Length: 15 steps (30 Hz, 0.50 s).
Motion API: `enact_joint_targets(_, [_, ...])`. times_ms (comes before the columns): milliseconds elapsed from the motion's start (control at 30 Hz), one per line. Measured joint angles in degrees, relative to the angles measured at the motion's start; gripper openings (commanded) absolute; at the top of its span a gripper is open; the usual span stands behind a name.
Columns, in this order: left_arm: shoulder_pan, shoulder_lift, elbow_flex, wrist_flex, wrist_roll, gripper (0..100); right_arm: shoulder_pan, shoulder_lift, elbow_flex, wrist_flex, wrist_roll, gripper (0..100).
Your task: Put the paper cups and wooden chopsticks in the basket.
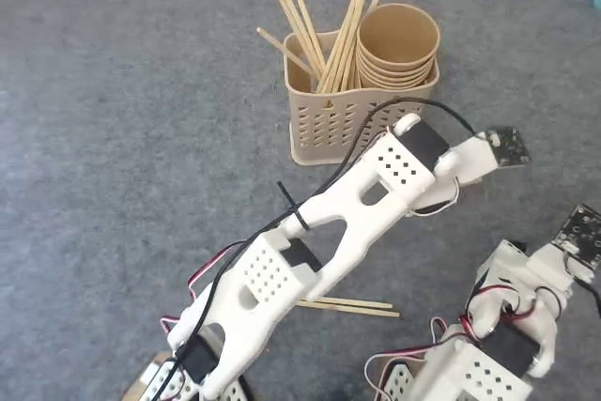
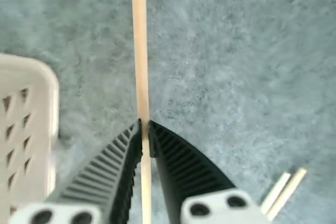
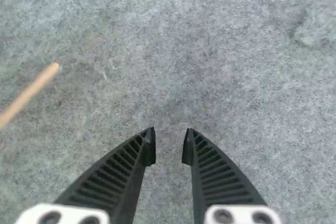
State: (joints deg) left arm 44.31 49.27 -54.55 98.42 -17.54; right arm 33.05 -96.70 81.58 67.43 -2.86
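Left gripper (image 2: 144,127) clamped shut on one chopstick (image 2: 139,51), long axis running straight out past the fingertips.
Basket (image 1: 324,129) just beside, at roughly 10 o'clock from that wrist in the high view, already loaded with paper cups (image 1: 399,44) and standing chopsticks (image 1: 329,30); probably a lift and tilt over the rim next. Right gripper (image 3: 168,144) slightly parted, empty, low at 5 o'clock; loose pair (image 1: 349,305) lying at 6 o'clock.
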Motion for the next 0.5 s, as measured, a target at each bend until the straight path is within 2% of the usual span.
enact_joint_targets(233, [0.0,-12.75,13.27,0.09,2.73,1,0.0,0.0,0.0,0.0,0.0,9.8])
enact_joint_targets(500, [-0.88,-36.75,35.96,-1.76,3.87,1,0.0,-0.09,0.0,0.44,0.0,9.6])
